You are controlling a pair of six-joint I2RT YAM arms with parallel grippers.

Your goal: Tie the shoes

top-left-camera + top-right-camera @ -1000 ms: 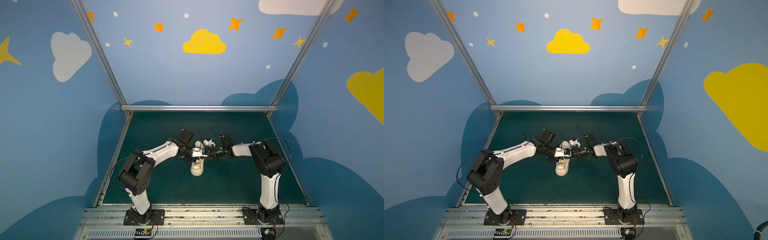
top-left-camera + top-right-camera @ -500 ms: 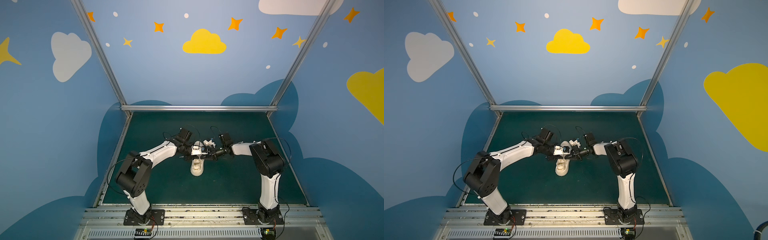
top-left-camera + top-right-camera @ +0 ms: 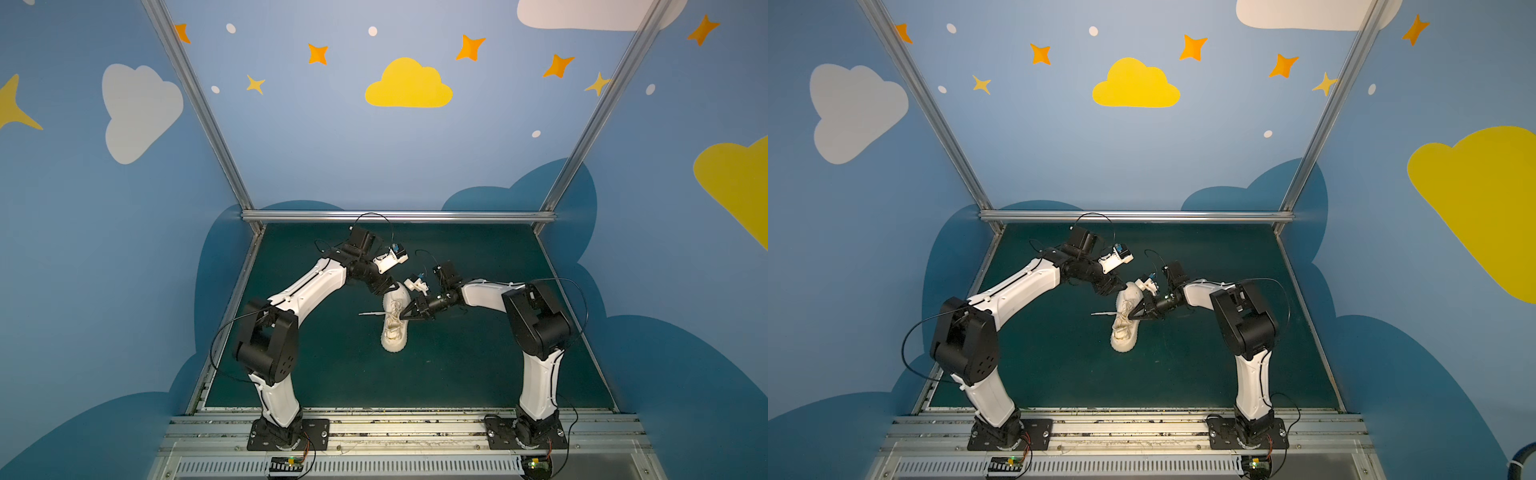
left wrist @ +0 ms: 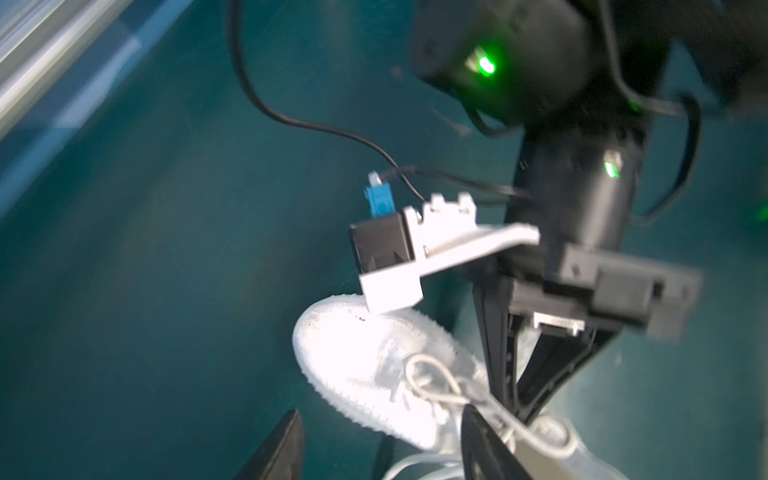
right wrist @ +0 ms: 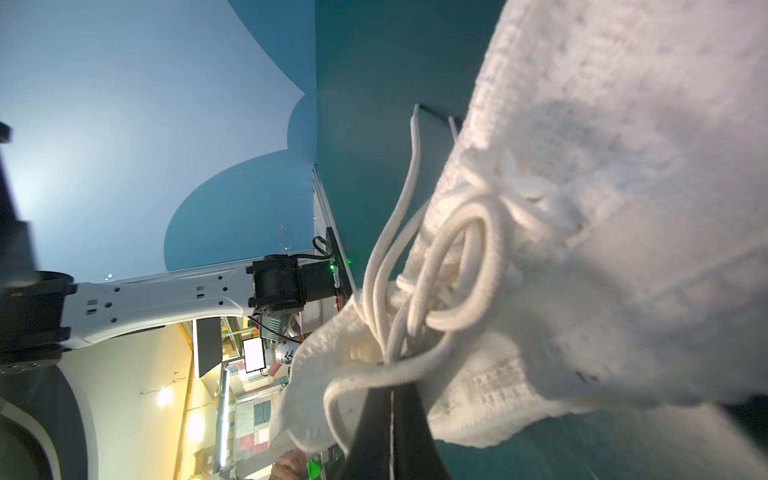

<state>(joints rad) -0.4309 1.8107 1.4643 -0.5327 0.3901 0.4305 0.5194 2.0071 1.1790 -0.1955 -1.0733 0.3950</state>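
One shoe [image 3: 394, 328] [image 3: 1124, 332] lies on the green mat [image 3: 478, 365] about midway between the two arms, its heel toward the arm bases and its toe toward the back wall. Its laces [image 5: 457, 266] sit in a loose tangle of loops over the tongue, not drawn tight. Two free ends trail off to the side. In both top views one end [image 3: 369, 314] [image 3: 1101, 314] lies flat on the mat on the left arm's side of the shoe.

The right gripper [image 3: 402, 316] [image 3: 1130, 318] [image 5: 391, 386] reaches in from the right and meets the shoe at its lacing. Its jaws are pressed together, and in the right wrist view a strand of the laces is pinched at their tips. A slack loop hangs just beside the pinch.

The left gripper [image 3: 383, 289] [image 3: 1113, 287] [image 4: 382, 444] hovers at the toe end of the shoe, close to it. Its fingers [image 4: 282, 449] stand partly apart, and nothing is between them. In the left wrist view the shoe [image 4: 357, 365] lies beyond the fingers, with the right gripper's tips down on the lacing. That view is blurred, so I cannot tell whether the left gripper touches the toe.
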